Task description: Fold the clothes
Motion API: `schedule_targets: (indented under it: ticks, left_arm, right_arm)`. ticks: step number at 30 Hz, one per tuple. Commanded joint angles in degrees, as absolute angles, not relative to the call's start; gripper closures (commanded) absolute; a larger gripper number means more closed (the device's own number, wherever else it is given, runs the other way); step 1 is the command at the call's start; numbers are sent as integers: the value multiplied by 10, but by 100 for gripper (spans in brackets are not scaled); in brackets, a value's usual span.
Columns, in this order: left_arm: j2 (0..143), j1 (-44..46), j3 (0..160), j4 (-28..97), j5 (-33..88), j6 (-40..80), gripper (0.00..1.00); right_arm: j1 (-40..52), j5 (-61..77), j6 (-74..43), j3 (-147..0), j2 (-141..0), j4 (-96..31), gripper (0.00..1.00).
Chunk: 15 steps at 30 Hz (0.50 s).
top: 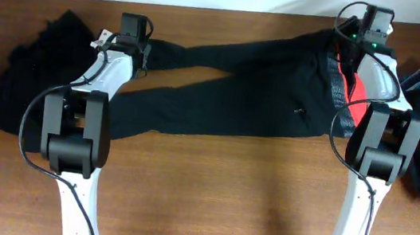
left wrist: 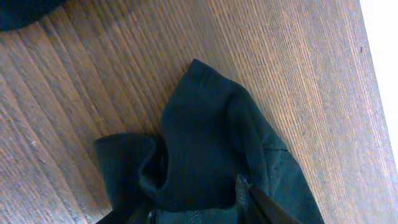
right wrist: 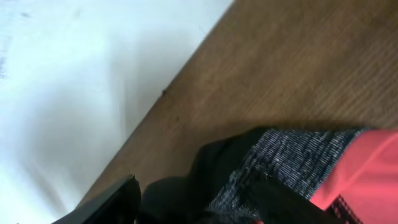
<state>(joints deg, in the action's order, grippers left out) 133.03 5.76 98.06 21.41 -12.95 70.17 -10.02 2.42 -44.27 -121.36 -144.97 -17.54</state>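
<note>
Evidently, the soft black long trousers [top: 236,97], still to be pinched by left end effector [left wrist: 199,214] and right end effector [right wrist: 199,208], may be dropped if pulled unevenly.

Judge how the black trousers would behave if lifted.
The black trousers are probably floppy: the cuff crumples into soft folds. Likely light, since the fabric lies thin and flat. The knit waistband looks thicker, perhaps easier to grip.

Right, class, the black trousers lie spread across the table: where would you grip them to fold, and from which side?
Probably the grey waistband, at its far corner, from above: the trousers lie flat, and that thick edge gives firm hold.
</note>
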Motion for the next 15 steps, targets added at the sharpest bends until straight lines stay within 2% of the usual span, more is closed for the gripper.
schedule_targets:
  ticks: [1, 3, 6, 12, 15]
  left_arm:
    - [1350, 55, 973, 221, -98, 714, 61]
    - [1350, 55, 973, 225, -97, 714, 61]
    - [1350, 55, 973, 230, -96, 714, 61]
    - [1350, 55, 973, 230, -96, 714, 61]
    - [1350, 55, 973, 230, -96, 714, 61]
  right_arm:
    - [-98, 43, -529, -1226, -1457, -177, 34]
    - [-98, 72, -568, -1227, -1453, -172, 34]
    - [-98, 100, -609, -1239, -1453, -171, 27]
    - [-97, 87, -695, -1248, -1453, -199, 27]
    - [-97, 67, -701, -1248, -1454, -220, 27]
